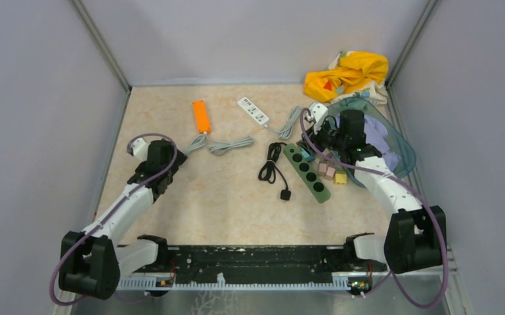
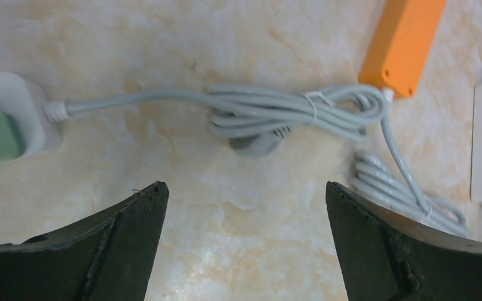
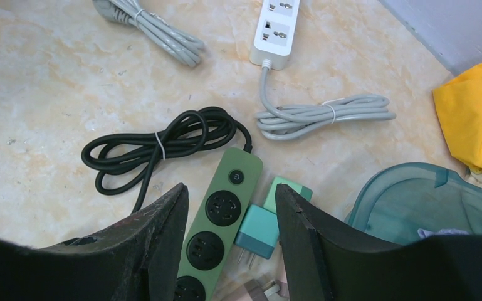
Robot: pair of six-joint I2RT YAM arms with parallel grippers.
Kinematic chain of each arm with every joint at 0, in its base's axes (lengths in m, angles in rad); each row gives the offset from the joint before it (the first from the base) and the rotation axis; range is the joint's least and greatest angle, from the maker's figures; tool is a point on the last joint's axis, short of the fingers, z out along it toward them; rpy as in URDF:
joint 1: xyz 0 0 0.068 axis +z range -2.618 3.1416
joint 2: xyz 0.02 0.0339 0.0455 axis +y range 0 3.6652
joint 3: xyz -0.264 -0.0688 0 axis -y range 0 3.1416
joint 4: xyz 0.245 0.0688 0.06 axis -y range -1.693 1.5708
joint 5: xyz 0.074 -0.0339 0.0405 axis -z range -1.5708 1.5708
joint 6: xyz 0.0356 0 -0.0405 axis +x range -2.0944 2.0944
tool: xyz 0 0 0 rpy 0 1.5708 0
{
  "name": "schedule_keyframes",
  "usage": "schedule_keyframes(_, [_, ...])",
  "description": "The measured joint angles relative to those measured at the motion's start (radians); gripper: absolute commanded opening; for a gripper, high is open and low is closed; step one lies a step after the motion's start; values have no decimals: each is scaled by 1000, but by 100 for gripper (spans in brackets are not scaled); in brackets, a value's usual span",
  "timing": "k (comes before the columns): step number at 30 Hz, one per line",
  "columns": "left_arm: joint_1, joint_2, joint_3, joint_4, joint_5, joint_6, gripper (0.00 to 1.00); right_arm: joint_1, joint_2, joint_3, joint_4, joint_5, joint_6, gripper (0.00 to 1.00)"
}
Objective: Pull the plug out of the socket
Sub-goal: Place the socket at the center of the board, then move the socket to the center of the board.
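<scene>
Left end effector [image 2: 246, 186] spread, right end effector [image 3: 230, 187] half-spread over green strip [image 3: 220, 210], teal plug [image 3: 255, 229] prongs clear only in wrist view

A beige marbled surface [image 1: 203, 203] enclosed by grey walls. Toward the back lies an orange power strip [image 1: 200, 116], its grey cord [image 2: 288, 113] gathered in a tied bundle just in front of it. To its right, a white power strip [image 1: 253, 110] lies at an angle, with its own tied grey cable [image 3: 323, 116] beside it. A crumpled yellow cloth [image 1: 346, 74] fills the far right corner, behind a translucent teal plastic basin [image 1: 400, 147].
</scene>
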Motion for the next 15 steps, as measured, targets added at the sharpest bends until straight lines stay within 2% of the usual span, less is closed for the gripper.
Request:
schedule_keyframes(4, [156, 35, 24, -18, 87, -87, 100, 0, -3, 0, 0, -6, 0, 54])
schedule_keyframes(7, [227, 76, 45, -29, 150, -145, 100, 0, -5, 0, 0, -8, 0, 54])
schedule_keyframes(11, [272, 168, 97, -47, 211, -182, 100, 0, -11, 0, -1, -13, 0, 54])
schedule_keyframes(15, [285, 305, 215, -109, 235, -190, 99, 0, -16, 0, -1, -19, 0, 54])
